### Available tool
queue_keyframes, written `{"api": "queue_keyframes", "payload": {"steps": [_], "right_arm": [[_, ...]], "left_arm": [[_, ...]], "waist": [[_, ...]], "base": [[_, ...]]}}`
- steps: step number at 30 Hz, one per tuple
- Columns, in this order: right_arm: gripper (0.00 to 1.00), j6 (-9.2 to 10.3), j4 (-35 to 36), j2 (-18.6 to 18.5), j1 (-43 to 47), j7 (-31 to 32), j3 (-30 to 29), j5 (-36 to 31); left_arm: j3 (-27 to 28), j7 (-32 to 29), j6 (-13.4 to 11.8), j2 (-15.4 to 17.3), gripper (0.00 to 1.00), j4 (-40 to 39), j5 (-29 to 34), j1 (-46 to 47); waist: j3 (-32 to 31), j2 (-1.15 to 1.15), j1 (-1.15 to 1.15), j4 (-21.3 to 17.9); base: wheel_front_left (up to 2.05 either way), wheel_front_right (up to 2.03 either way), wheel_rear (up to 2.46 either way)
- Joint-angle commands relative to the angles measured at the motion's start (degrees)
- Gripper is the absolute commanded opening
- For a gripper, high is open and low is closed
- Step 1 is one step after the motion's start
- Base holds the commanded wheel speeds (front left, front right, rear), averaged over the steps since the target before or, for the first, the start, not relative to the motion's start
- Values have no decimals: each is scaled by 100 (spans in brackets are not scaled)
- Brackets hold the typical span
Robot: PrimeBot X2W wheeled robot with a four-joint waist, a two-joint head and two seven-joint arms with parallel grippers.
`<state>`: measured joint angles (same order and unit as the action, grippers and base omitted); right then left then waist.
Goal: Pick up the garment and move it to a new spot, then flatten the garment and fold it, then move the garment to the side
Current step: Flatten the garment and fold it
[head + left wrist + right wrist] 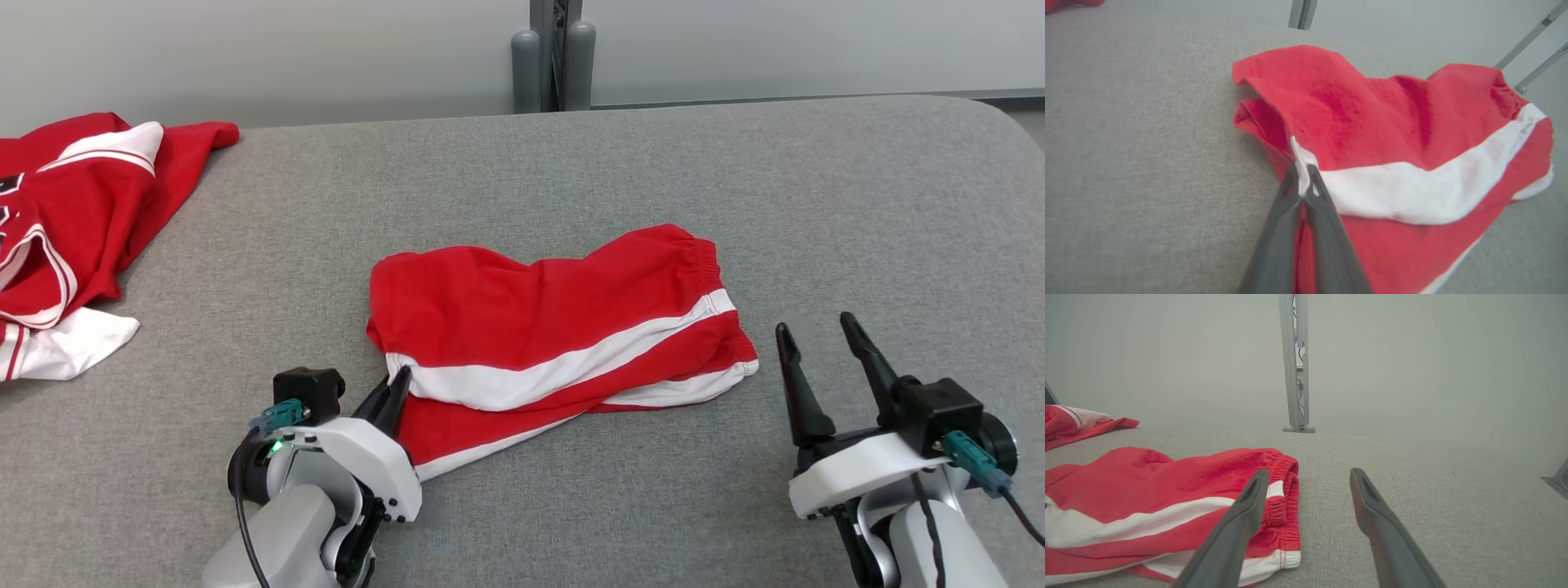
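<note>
Left claw (397, 382) grips the red shorts (555, 327) at 8 o'clock; right claw (816, 323) gapes; not yet fully folded, moving aside remains.

The garment (555, 327) lay in the middle of the padded table (816, 204), with a second garment (73, 220) well apart at the far left, a post (555, 57) behind the far edge, the left gripper (398, 380) at its near left corner and the right gripper (815, 322) just to its right.

Grey fabric-covered bench (816, 204), rounded far-right corner; partly folded red shorts (531, 310) with white stripe lie mid-bench, red-and-white jersey (82, 204) bunched at left edge, well apart.
</note>
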<state>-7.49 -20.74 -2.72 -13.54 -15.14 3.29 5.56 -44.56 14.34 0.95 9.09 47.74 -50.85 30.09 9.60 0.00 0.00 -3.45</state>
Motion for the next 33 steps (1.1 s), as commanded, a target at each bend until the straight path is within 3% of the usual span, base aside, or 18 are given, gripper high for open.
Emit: {"api": "queue_keyframes", "payload": {"steps": [1,8,20,21,23,24,27,33], "right_arm": [[100,-1,-88,-32,-78,-5,40,-27],[100,-1,-612,-50,-429,-4,178,-111],[100,-1,-2543,-147,-1609,264,714,734],[95,-1,-2685,-167,-1677,304,767,789],[53,-1,-2889,-159,-1806,307,884,913],[49,-1,-2963,-154,-1848,292,949,1003],[0,-1,-3129,-178,-1930,218,1130,1227],[0,-1,-3040,-303,-1831,35,1323,1648]], "left_arm": [[50,45,-27,33,0,-71,58,74],[172,82,-52,99,0,-571,222,-89],[94,87,-199,59,0,-1073,450,-217],[88,87,-200,68,0,-1089,450,-220],[82,88,-216,102,0,-1132,484,-227],[85,88,-218,115,0,-1157,495,-234],[112,88,-248,156,0,-1239,496,-272],[202,89,-311,254,0,-1518,507,-440]], "waist": [[9,0,0,8],[72,0,0,144],[170,0,0,479],[175,0,0,490],[178,0,0,509],[179,0,0,518],[176,0,0,527],[127,0,0,494]], "base": [[0,0,0],[0,0,0],[0,0,0],[0,0,0],[0,0,0],[0,0,0],[0,0,0],[0,0,0]]}}
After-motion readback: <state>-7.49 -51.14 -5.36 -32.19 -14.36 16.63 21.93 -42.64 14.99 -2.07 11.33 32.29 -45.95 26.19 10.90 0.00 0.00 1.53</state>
